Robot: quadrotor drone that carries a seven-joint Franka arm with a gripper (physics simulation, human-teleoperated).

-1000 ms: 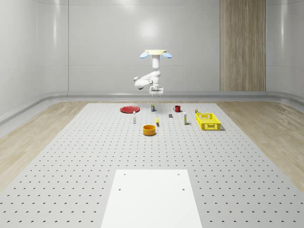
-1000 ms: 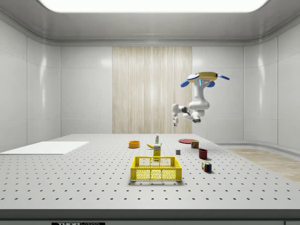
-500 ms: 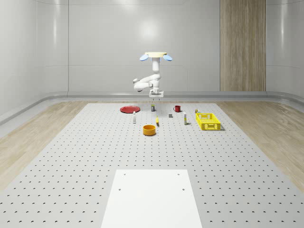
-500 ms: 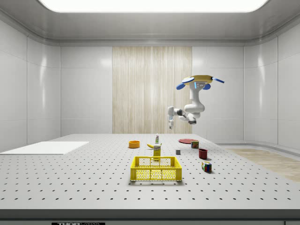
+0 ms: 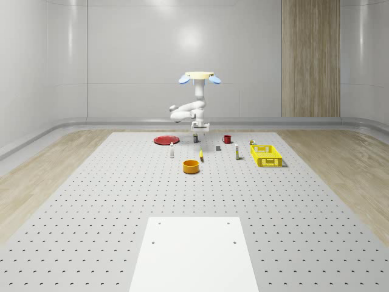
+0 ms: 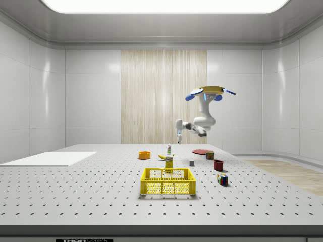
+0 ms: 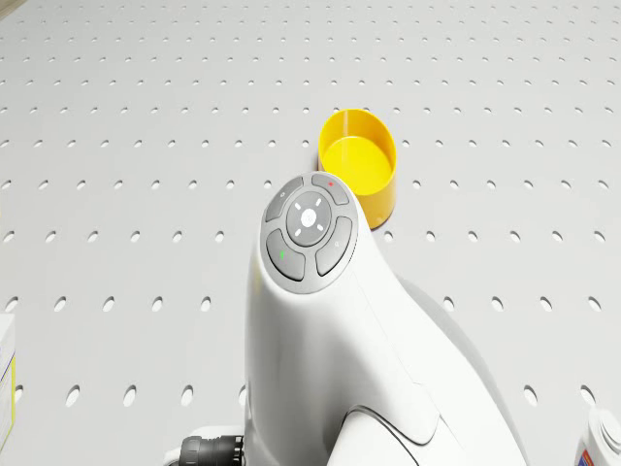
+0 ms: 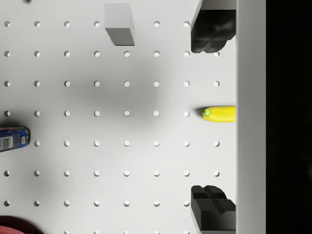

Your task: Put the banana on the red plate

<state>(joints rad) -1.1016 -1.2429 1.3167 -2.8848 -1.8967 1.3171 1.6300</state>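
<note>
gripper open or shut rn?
Open. In the wrist view the fingers stand wide apart, with the banana lying on the table between them, untouched.

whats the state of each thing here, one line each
drone: hovering above the table's far end
gripper: open, empty, above the banana
banana: lying on the table, not held
red plate: bare
yellow bowl: upright, empty
yellow crate: upright on the table

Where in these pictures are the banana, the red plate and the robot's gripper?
banana (image 8: 220,114): wrist view, its visible yellow end.
red plate (image 5: 165,140): whole-scene view, middle of the disc.
gripper (image 8: 212,119): wrist view, midway between the two dark fingertips, which stand apart.
</note>
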